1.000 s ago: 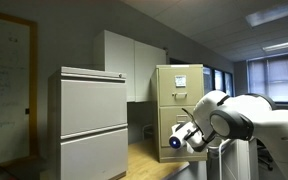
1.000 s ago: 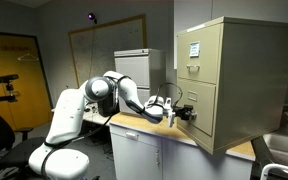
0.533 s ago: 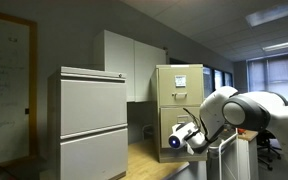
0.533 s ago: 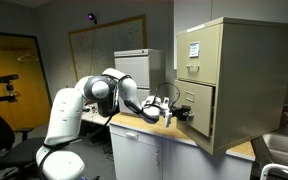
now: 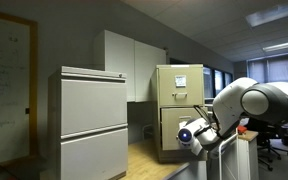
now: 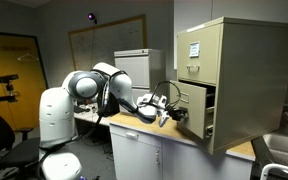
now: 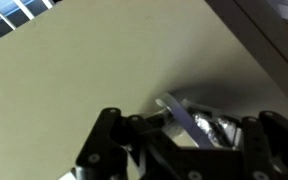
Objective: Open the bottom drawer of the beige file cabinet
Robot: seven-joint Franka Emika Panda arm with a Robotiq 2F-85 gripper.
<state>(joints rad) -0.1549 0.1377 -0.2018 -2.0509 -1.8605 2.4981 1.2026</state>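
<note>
Office walls and a grey ceiling sit behind everything. On a wooden counter stands the beige file cabinet, at about 3 o'clock in an exterior view. A white paper label is stuck on its top drawer. Its bottom drawer sticks out a little from the cabinet, with a dark gap beside its front. The white robot arm reaches over from 9 o'clock, and the gripper is right at the drawer front. In the wrist view the drawer's plain beige front fills most of the picture, and a small shiny handle sits at about 5 o'clock. The black fingers are pulled in narrow and pinch that handle. In an exterior view a big grey cabinet stands at 9 o'clock, and white cupboards hang at 12 o'clock.
</note>
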